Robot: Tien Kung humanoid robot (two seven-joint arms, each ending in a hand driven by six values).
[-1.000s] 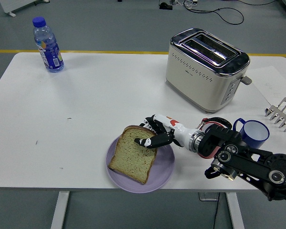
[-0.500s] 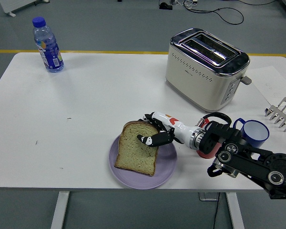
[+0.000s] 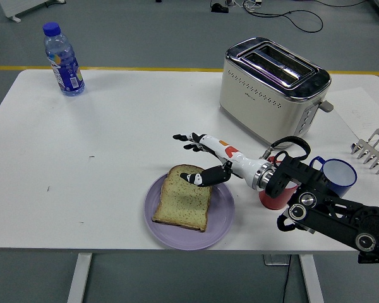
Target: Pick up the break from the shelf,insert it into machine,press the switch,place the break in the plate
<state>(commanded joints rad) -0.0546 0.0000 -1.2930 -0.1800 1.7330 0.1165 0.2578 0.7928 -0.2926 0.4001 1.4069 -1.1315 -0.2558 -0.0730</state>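
One slice of bread (image 3: 186, 198) lies flat on the purple plate (image 3: 222, 221), which sits close to the near edge of the white table (image 3: 114, 139); the slice covers the plate's left and middle part, its crust end pointing away toward the toaster. Just beyond the plate's far right rim the right hand (image 3: 202, 158) reaches in from the right on its black arm, fingers spread apart and gripping nothing: the thumb hangs over the far corner of the slice, though whether it touches cannot be told, while the other fingers (image 3: 184, 137) stretch leftward past the plate's far edge, clear of the bread. Right of the plate, a red cup (image 3: 273, 197) stands partly hidden behind the wrist, with a blue mug (image 3: 338, 177) further right and a metal rack (image 3: 374, 151) at the table's right edge. Beyond the plate stands the cream toaster (image 3: 271, 89), its two slots showing no bread. Far left of the plate, at the table's back corner, a water bottle (image 3: 62, 59) stands upright.
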